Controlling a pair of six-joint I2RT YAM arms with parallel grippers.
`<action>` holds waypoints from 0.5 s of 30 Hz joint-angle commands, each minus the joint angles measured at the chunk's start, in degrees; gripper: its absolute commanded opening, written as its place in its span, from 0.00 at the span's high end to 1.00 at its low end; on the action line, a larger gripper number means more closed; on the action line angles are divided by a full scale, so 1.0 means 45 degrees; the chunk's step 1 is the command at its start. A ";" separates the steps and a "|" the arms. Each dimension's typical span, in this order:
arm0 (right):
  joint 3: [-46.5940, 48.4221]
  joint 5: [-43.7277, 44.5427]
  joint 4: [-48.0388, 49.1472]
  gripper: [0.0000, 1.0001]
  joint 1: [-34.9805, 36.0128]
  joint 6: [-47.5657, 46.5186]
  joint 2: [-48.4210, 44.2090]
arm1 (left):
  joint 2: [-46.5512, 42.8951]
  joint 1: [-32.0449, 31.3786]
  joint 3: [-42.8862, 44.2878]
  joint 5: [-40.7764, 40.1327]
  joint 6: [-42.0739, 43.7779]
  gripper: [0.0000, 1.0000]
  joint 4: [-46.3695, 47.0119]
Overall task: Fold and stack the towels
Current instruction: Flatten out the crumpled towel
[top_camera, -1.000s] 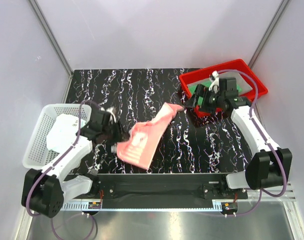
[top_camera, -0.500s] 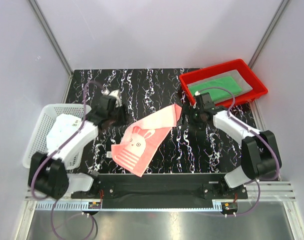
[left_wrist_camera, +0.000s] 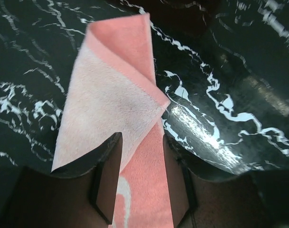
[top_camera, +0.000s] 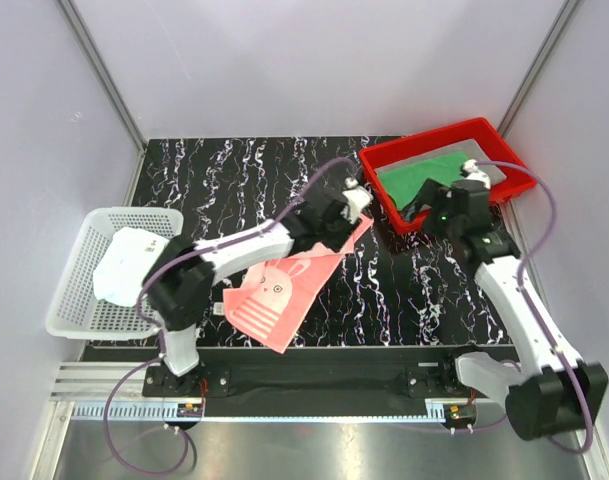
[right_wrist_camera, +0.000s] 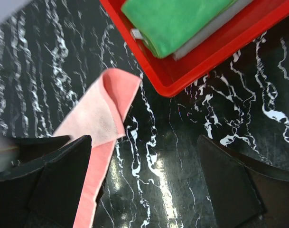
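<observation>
L gripper (left_wrist_camera: 140, 183): jaws apart, straddling the pink towel; cloth runs between the fingers (left_wrist_camera: 106, 175) but no pinch visible, so can't say it's held. Arm reaches across to mid tabletop.
R gripper (right_wrist_camera: 149, 185): spread wide, nothing in it; hovers over bare tabletop beside the tray's near-left corner, well above the surface.
Pink towel (top_camera: 289, 285): lies diagonal on the tabletop, near-left to far-right. Far corner turned over on itself, paler underside showing; printed face w/ rabbit motif up at the near end. Far tip close to the tray, not touching. Not yet squared or folded, only a rough partial fold.
Green towel (top_camera: 424, 180): folded, in the tray, on top.
Grey towel (right_wrist_camera: 215, 26): folded, under the green; only an edge shows.
Pale towel (top_camera: 124, 265): loose heap in the basket, unfolded.
Red tray (top_camera: 379, 160): far-right of tabletop, holds the stack.
White basket (top_camera: 74, 300): left side, by L arm base.
Tabletop (top_camera: 244, 180): black marbled.
Progress (judged): approx. half. 2 of 4 folded and stacked; pink in hand, needs fold finished + transfer to stack; pale one untouched.
Next (judged): L gripper to close on the pink edge to complete the fold.
</observation>
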 commanded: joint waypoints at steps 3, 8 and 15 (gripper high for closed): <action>-0.0025 0.0094 -0.0779 0.00 -0.0472 0.0046 -0.2336 | 0.2015 -0.0858 0.1647 -0.1426 0.2642 0.53 0.0274; 0.0093 0.0250 -0.1171 0.00 -0.0472 0.0182 -0.3781 | 0.3657 -0.1132 0.2627 -0.1974 0.2838 0.52 0.0098; 0.0522 0.0251 -0.1542 0.00 -0.0492 0.0085 -0.4526 | 0.4655 -0.1152 0.3215 -0.2813 0.3073 0.52 -0.0137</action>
